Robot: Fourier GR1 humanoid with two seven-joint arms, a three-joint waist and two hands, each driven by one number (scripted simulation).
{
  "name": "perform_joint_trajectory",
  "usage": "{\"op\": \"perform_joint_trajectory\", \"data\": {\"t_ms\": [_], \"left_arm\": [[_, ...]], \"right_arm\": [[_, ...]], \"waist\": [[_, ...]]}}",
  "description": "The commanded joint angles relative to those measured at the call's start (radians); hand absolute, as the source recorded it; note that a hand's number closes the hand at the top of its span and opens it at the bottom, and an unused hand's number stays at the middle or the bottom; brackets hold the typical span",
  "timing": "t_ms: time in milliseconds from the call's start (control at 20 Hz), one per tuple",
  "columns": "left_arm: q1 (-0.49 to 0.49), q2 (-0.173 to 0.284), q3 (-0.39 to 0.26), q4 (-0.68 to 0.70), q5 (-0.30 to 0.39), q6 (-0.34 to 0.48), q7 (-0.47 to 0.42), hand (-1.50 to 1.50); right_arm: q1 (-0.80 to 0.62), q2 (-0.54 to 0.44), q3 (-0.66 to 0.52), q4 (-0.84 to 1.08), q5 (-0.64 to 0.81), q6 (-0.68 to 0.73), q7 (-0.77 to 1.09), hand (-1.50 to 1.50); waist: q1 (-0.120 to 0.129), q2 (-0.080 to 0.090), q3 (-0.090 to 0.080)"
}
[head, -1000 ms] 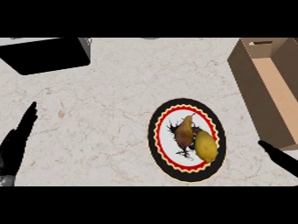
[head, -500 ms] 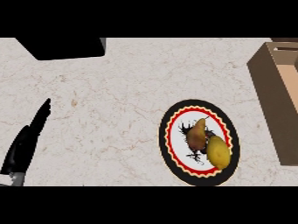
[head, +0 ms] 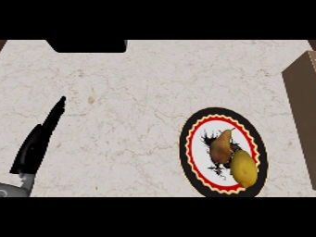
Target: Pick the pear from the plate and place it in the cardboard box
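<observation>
At far left your black left hand hovers above the pale marble surface, fingers straight, holding nothing; your right hand is out of view. The brownish-yellow pear lies on the round black-and-red-rimmed plate, touching a yellow lemon-like fruit. Expect it firm, smooth, roll-prone: wrap its fat belly. The open cardboard box stands right.

My left hand is black on a grey forearm. The pear is brownish-yellow; its plate is white, ringed red, yellow and black. The counter is pale veined marble, and the cardboard box tan.
</observation>
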Motion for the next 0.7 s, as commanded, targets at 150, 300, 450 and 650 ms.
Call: {"op": "perform_joint_trajectory", "data": {"t_ms": [150, 300, 450, 650], "left_arm": [[-0.061, -0.010, -0.014, 0.021, -0.014, -0.018, 0.015, 0.00], [-0.060, -0.023, -0.021, 0.035, -0.011, -0.028, -0.007, 0.00], [-0.086, -0.032, -0.023, 0.043, -0.016, -0.026, 0.018, 0.00], [-0.123, -0.039, -0.022, 0.066, -0.016, -0.037, 0.034, 0.00]], "right_arm": [[0.121, 0.119, 0.045, -0.144, 0.272, 0.154, 0.247, -1.50], [0.128, 0.121, 0.060, -0.196, 0.357, 0.247, 0.378, -1.50], [0.123, 0.122, 0.093, -0.280, 0.467, 0.366, 0.512, -1.50], [0.001, 0.122, 0.148, -0.330, 0.552, 0.524, 0.705, -1.50]], "waist": [[0.033, 0.014, 0.002], [0.050, 0.018, 0.002], [0.052, 0.009, 0.005], [0.071, 0.009, 0.008]]}}
